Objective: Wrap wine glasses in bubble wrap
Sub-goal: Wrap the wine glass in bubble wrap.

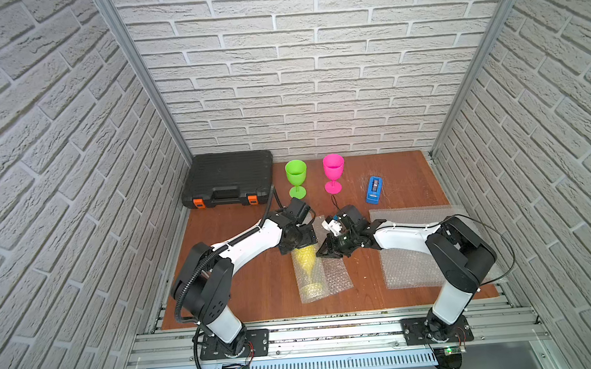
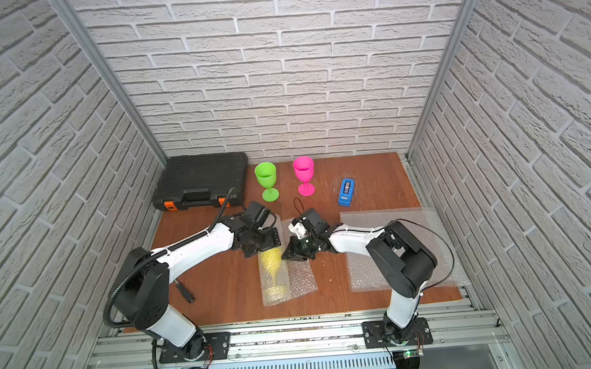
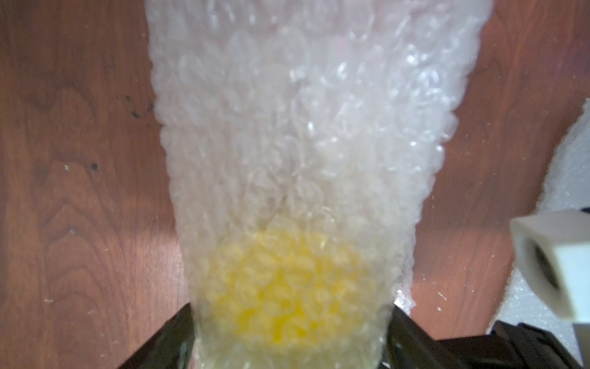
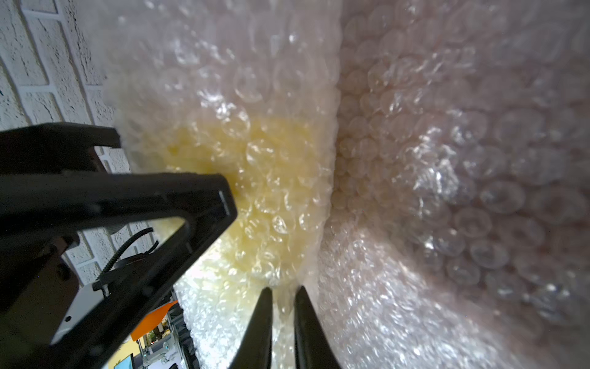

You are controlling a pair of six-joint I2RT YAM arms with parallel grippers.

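The yellow wine glass (image 1: 306, 263) lies on its side on the table, rolled in bubble wrap (image 1: 311, 285), with its foot towards the front edge. My left gripper (image 3: 290, 319) is set wide around the wrapped bowl (image 3: 287, 287), and both fingers press on the wrap. My right gripper (image 4: 282, 294) is shut on a fold of the bubble wrap (image 4: 281, 319) beside the bowl. A loose flap (image 1: 337, 272) of the sheet lies flat to the right of the roll. The green wine glass (image 1: 296, 178) and the pink wine glass (image 1: 334, 173) stand upright and bare at the back.
A black tool case (image 1: 228, 180) lies at the back left. A blue tape dispenser (image 1: 375, 189) sits at the back right. More bubble wrap sheets (image 1: 412, 266) lie flat under my right arm. Brick walls close in three sides.
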